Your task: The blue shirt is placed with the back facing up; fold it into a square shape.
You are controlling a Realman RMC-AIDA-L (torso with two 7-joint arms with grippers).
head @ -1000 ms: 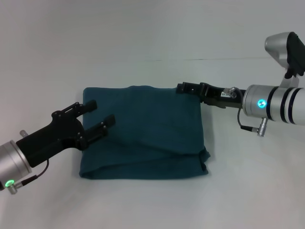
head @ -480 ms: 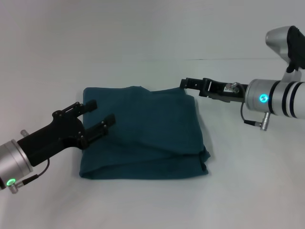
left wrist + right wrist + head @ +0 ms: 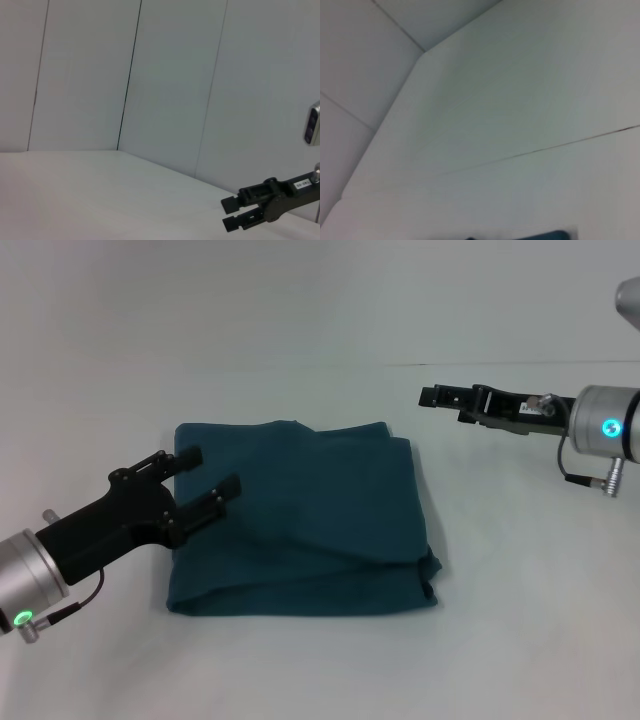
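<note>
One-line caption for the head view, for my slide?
Dark teal-blue cotton shirt lies folded roughly square on white table; left tool open over its edge, right tool clear.

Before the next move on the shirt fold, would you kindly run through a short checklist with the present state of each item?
1. The blue shirt folded to a rough square: ok.
2. Edges tidy: not ok, the near right corner bulges.
3. Left gripper open, over the shirt's left edge: ok.
4. Left gripper touching the cloth: cannot tell.
5. Right gripper apart from the shirt, beyond its far right corner, holding nothing: ok.
6. Table around the shirt unobstructed: ok.
</note>
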